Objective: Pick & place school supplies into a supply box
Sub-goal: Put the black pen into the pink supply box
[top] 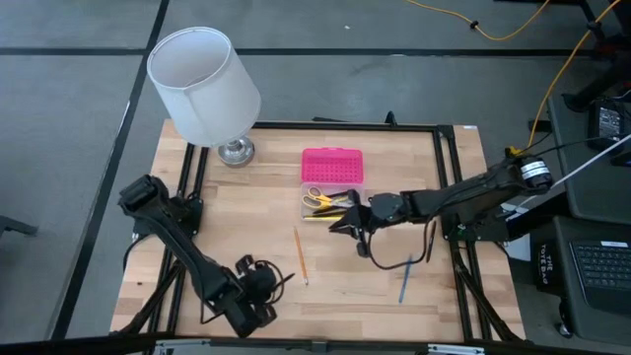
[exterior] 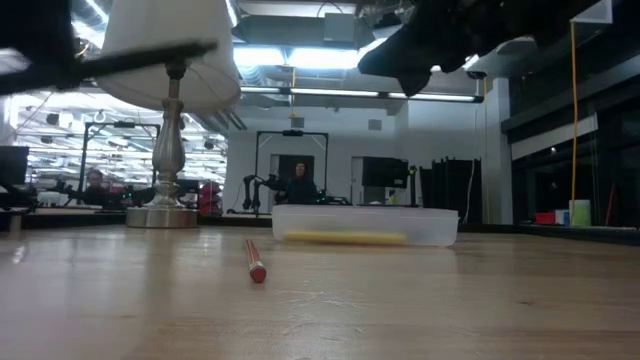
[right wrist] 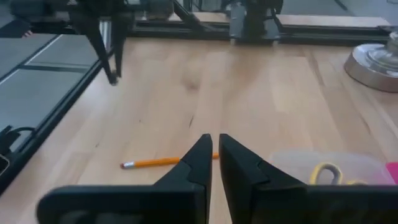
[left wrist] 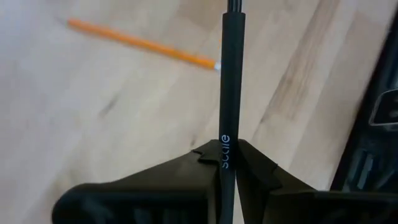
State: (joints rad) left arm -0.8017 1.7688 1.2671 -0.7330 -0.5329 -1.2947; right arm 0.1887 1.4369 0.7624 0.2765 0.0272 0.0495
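Both arms: dark, near-black jointed links. Right arm [top: 463, 197] carries a silver cylindrical section near its base and a thin black cable looping under the forearm. Left arm [top: 187, 251] all black, blocky joints. Gripper fingers [right wrist: 242, 168] matte black, wedge-shaped, tapering to narrow tips.

Black pen [left wrist: 227, 93] in left gripper [left wrist: 227, 163] — top cut off; supply box [exterior: 365, 225] contents perhaps pencils, blurred.
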